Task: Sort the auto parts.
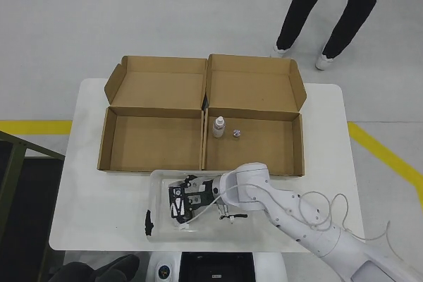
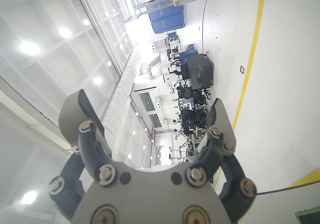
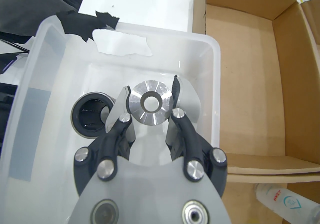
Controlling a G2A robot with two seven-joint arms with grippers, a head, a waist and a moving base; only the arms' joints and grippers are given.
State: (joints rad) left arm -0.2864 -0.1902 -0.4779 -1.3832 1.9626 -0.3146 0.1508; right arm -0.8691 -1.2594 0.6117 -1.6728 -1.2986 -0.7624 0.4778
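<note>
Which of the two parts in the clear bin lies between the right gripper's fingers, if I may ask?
The shiny silver disc with a centre hole; the dark-bored cylinder lies beside it, outside the right gripper.

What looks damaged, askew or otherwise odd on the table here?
The clear bin has ragged, torn black tape on its rim, and the white label on the wall beside it is torn too. Nothing else stands out: the right claw grips the metal bushing squarely.
</note>
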